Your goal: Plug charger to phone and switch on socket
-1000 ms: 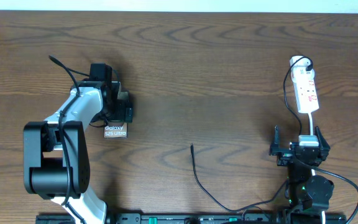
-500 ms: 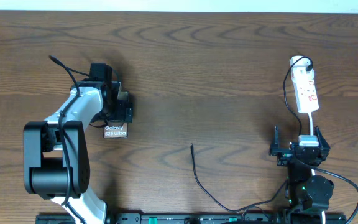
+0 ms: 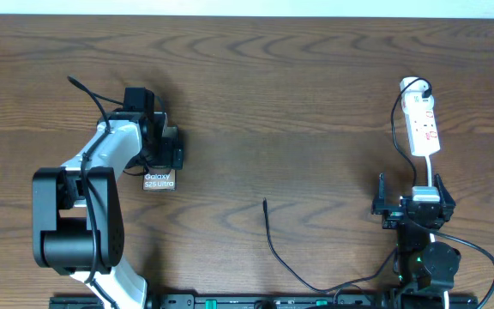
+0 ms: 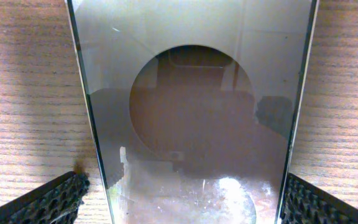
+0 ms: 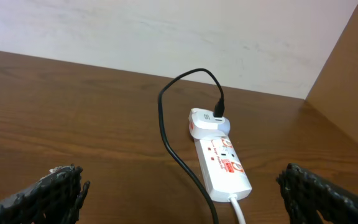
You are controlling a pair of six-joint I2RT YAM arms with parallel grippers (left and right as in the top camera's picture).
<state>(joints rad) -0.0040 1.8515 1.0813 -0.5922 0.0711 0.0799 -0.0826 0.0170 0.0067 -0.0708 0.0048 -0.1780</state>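
The phone (image 3: 159, 181) lies flat at the left of the table, its white-lettered end showing below my left gripper (image 3: 163, 157). In the left wrist view its glossy brownish screen (image 4: 191, 124) fills the middle. My left gripper (image 4: 182, 202) stands open astride it, one pad (image 4: 48, 202) outside each long edge. The charger (image 3: 274, 249) is a thin black cable with its plug tip (image 3: 265, 203) lying free mid-table. The white socket (image 3: 424, 124) sits at the far right. My right gripper (image 3: 410, 202) is open just in front of it, holding nothing, and the socket (image 5: 222, 165) lies ahead of its pads.
A white adapter (image 5: 207, 122) sits in the socket's far end, with the black cable (image 5: 169, 137) looping out of it toward me. A white lead (image 5: 238, 211) leaves the socket's near end. The arm bases stand at the table's front edge.
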